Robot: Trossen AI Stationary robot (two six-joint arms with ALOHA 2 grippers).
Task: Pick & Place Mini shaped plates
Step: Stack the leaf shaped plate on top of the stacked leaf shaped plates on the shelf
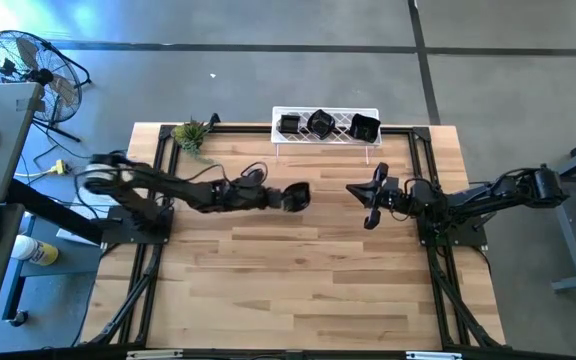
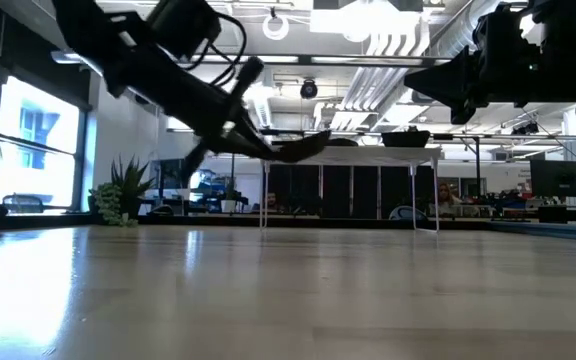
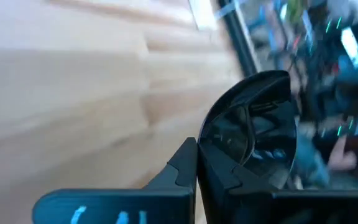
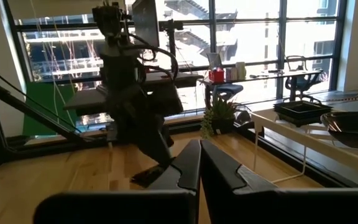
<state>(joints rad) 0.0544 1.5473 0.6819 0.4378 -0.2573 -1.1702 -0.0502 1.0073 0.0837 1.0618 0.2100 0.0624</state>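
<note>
Bare wooden table [image 1: 298, 290], windowed office beyond.

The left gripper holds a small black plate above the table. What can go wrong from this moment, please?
1. The left gripper pinches the black plate only by its edge, well above the wooden table; it might slip and drop.
2. The white rack already carries three dishes, so placing another there could knock one.
3. The right gripper, shut and empty, waits close by; the arms could collide if the left swings across.
</note>
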